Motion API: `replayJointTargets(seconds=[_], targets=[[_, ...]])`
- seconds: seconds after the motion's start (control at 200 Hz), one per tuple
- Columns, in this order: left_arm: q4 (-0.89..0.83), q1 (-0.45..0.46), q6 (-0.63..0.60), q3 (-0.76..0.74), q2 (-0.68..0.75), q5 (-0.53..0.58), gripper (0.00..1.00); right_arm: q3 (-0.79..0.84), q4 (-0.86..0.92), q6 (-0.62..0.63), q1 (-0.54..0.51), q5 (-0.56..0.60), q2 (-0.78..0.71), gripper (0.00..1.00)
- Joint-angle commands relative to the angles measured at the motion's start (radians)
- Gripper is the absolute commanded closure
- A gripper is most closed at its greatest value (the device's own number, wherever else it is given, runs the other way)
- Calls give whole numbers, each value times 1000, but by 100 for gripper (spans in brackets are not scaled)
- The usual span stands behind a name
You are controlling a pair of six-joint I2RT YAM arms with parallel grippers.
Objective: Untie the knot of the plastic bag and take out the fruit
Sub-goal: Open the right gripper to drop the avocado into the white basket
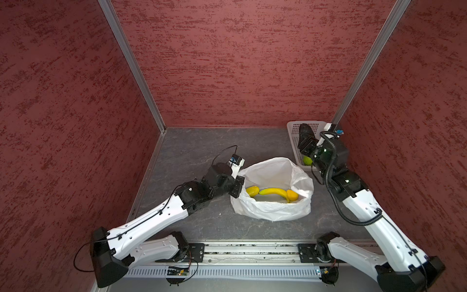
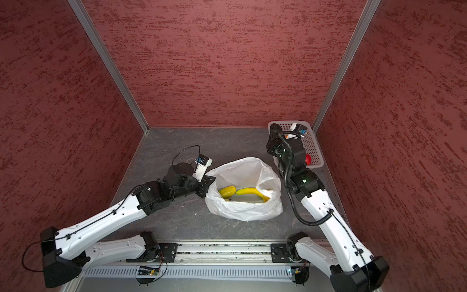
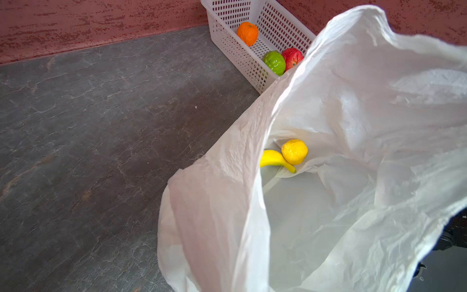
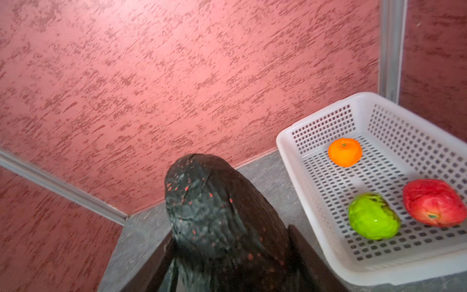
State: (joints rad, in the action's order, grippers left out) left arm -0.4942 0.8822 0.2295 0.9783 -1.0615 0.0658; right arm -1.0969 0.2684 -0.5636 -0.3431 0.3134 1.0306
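Dark grey veined worktop [image 1: 202, 151] boxed in by red textured walls [image 1: 227, 63] and aluminium corner posts [image 1: 131, 63], plastic bag [image 1: 273, 209] open mid-worktop holding banana [image 1: 274, 192], lemon [image 1: 293, 194] and mango [image 1: 252, 191], left fingers [image 1: 236, 188] closed on its rim, right fingers [image 4: 305, 257] gripping avocado [image 4: 217, 215] near white basket [image 3: 227, 50] in the far right corner.

No legible text, label, brand or number found. Small dark markings on the left wrist mount [image 1: 235, 164] are too small to read.

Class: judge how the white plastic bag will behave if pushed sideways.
The plastic bag looks thin and crumpled, so it would probably buckle, not slide stiffly. The banana lying loose inside may roll or shift.
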Motion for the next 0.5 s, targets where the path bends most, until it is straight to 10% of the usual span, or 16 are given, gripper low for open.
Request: replayJointTargets(seconds=[0.0,0.496], targets=[[1,-15,-28,-1,31,27,100,-20,-65,35,59,30,12,61],[20,-36,-52,7,51,25,100,-6,-156,88,337,-177,367,59]])
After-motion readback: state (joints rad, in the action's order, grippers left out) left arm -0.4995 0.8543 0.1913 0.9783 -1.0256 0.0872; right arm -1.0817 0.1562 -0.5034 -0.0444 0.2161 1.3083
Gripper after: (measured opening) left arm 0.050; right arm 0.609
